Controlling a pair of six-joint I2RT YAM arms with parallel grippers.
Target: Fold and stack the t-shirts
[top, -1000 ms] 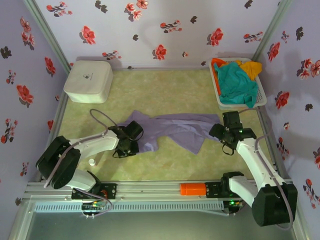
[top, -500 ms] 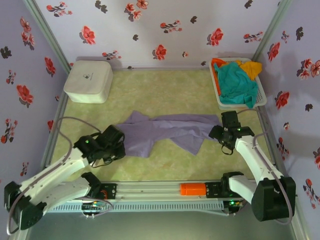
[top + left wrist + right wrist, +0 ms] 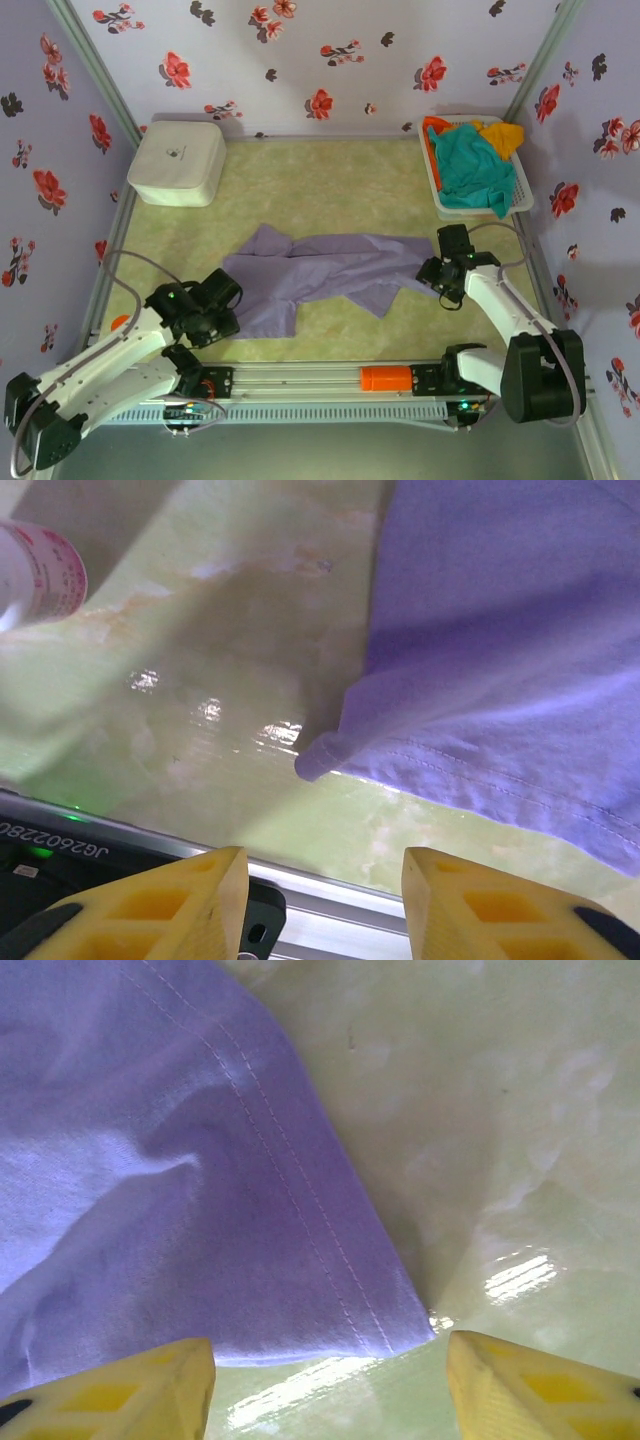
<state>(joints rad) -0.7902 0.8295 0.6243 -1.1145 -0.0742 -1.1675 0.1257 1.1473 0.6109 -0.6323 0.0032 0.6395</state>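
Observation:
A pale lavender t-shirt [image 3: 330, 268] lies crumpled and stretched across the middle of the green mat. My left gripper [image 3: 218, 312] sits at the shirt's near-left corner. In the left wrist view the gripper [image 3: 320, 900] is open and empty, with a rolled shirt corner [image 3: 312, 764] just beyond the yellow fingertips [image 3: 200, 895]. My right gripper [image 3: 441, 272] hovers at the shirt's right end. In the right wrist view the gripper [image 3: 330, 1390] is open above a hemmed corner [image 3: 400, 1320] of the lavender cloth [image 3: 180, 1180], not touching it. Teal [image 3: 468, 165], orange [image 3: 433, 128] and yellow [image 3: 503, 134] t-shirts are heaped at the back right.
The heaped shirts fill a white basket [image 3: 521, 206] against the right wall. A white rounded box [image 3: 177, 162] stands at the back left. A small white bottle [image 3: 38, 572] lies left of the left gripper. An orange part [image 3: 385, 378] sits on the front rail.
My left arm drew back toward the near-left, dragging the shirt's left part with it, then opened and let the cloth go. My right gripper shifted slightly left, its jaws narrowing but still open.

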